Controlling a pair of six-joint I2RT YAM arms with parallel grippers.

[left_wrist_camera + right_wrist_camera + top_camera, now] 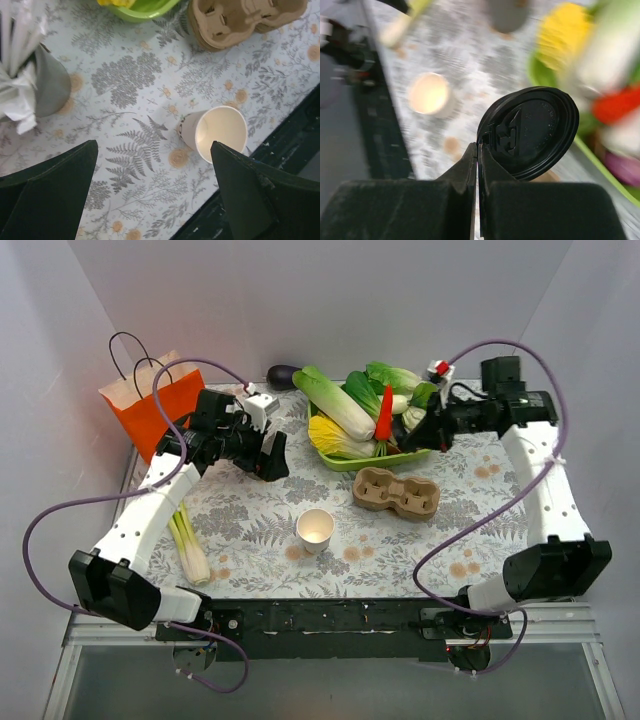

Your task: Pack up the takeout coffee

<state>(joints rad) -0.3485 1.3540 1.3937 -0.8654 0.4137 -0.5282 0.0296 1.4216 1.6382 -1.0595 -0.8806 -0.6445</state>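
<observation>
At the left of the overhead view the left gripper [272, 455] hangs over the patterned cloth [250, 530], jaws wide and holding nothing. Centre frame, the paper cup [315, 530] stands upright and lidless, apart from the pulp tray [397, 492] up to its right. Farther right, the right gripper [432, 435] sits beside the green vegetable tray [350, 464], jaws pinched shut on the black lid [527, 132].

The lid is caught only by its lower-left rim, so it could pivot or slip out when pressed down. The cup looks light and nothing braces it, so an off-centre push might tip or slide it. The right arm, close to the vegetables, could also brush them on its way.

Only the right wrist view shows that edge grip; overhead the lid is too small to read. That view is blurred, so the pale round at its upper left is probably the cup. The left wrist view shows the cup's pale inside and, at its left edge, the grey cup of white sticks [50, 85].
</observation>
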